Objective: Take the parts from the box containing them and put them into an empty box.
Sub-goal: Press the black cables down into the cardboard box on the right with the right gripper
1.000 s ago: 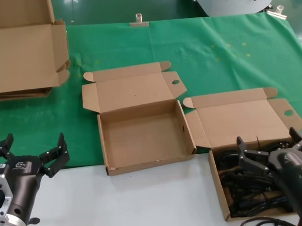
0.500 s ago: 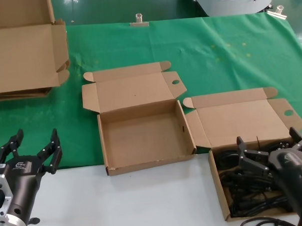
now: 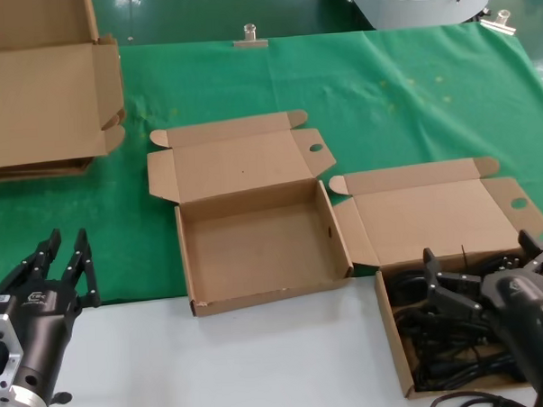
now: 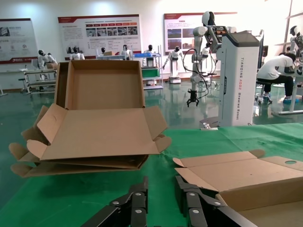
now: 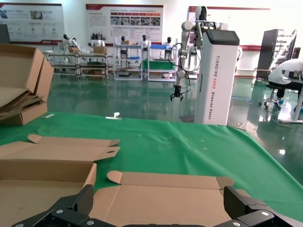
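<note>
While the green cloth (image 3: 411, 98) covers the far half of the tabletop (image 3: 261, 366), the near strip is bare white. At ten o'clock in the head view lies a stack of larger open cardboard boxes (image 3: 41, 96), well apart from the two mailers; the left wrist view shows the same stack (image 4: 94, 127). At twelve o'clock a metal clip (image 3: 250, 38) pins the cloth's far edge.

Beyond the tabletop stands a white cabinet (image 4: 239, 78) lettered "TIANQIN ADD2", reading down its side, with a robot arm mounted beside it. Wall posters (image 5: 124, 21) hang farther back, their text too small to read.

The empty box (image 3: 260, 245) sits at the centre, lid folded back, nothing inside. Just beside it at four o'clock is the box containing them (image 3: 436, 250), lid open too, with the parts (image 3: 440, 340) lying as tangled black cords in its tray.

The right gripper (image 3: 491, 279) hovers over those cords with its fingers spread wide. The left gripper (image 3: 62, 267) waits at eight o'clock over the cloth's near edge, fingers drawn narrow with a slim gap, holding nothing.
</note>
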